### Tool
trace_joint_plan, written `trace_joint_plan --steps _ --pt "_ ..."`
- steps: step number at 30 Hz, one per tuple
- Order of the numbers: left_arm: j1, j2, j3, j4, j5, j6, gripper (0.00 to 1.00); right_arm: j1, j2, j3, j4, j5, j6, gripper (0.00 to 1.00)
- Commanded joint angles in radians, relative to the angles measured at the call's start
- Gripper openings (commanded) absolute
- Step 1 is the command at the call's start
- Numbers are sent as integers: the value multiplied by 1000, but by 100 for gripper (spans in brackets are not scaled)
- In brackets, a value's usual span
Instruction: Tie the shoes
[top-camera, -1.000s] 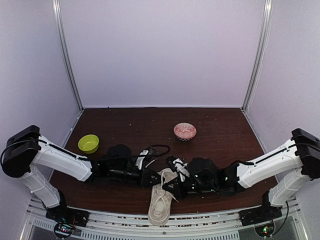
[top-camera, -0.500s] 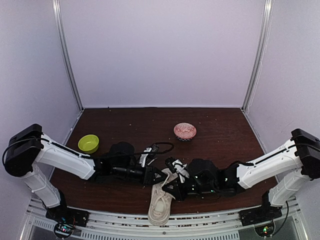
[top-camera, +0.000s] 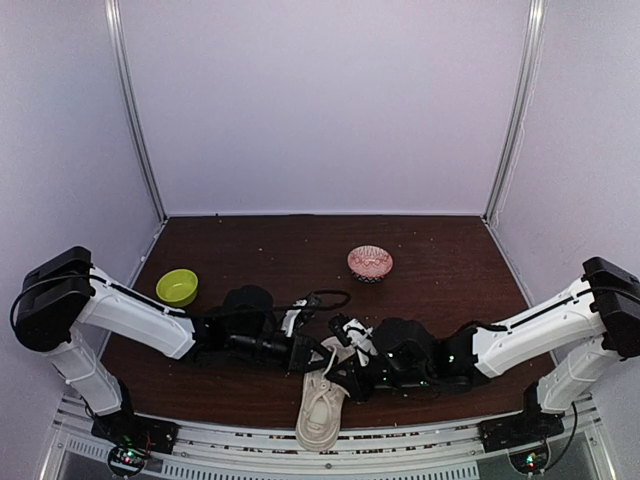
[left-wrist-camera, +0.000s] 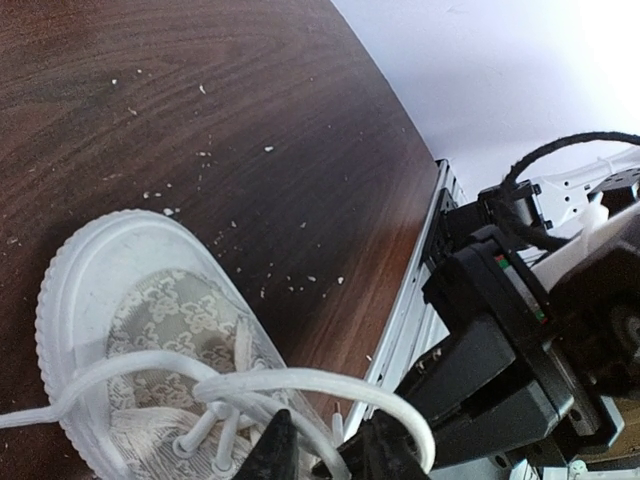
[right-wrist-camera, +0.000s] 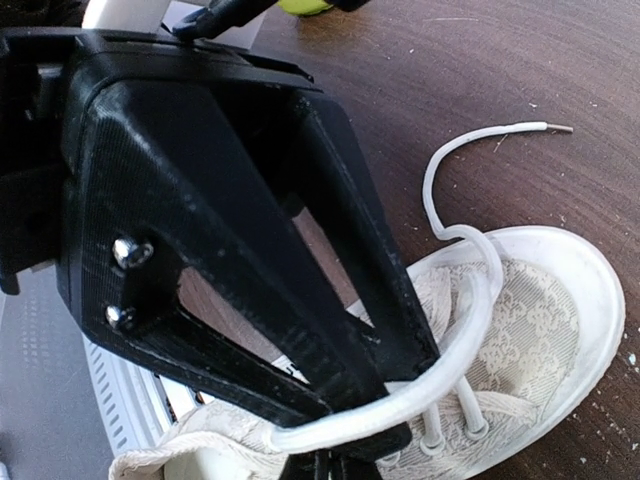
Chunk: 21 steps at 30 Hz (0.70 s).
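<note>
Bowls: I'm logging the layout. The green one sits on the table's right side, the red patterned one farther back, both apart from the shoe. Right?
No. The top view shows the green bowl on the left side of the table. The red patterned bowl is farther back, and both are apart from the shoe.

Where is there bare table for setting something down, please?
Free: the far strip of table behind the green bowl and pink bowl, the gap between them, and the right corner. Crowded: near centre, where left gripper and right gripper meet over the sneaker.
</note>
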Motion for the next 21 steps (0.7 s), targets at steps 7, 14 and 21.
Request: trace_joint_plan --steps 7,14,21 --pt "0 14 14 31 74 -51 17 5 14 35 -8 69 -33 0" --pt "0 -6 15 5 78 -56 0 5 -2 30 -14 94 -36 0" --pt "6 -70 5 -70 9 -33 0 5 -64 -13 -14 92 -30 24"
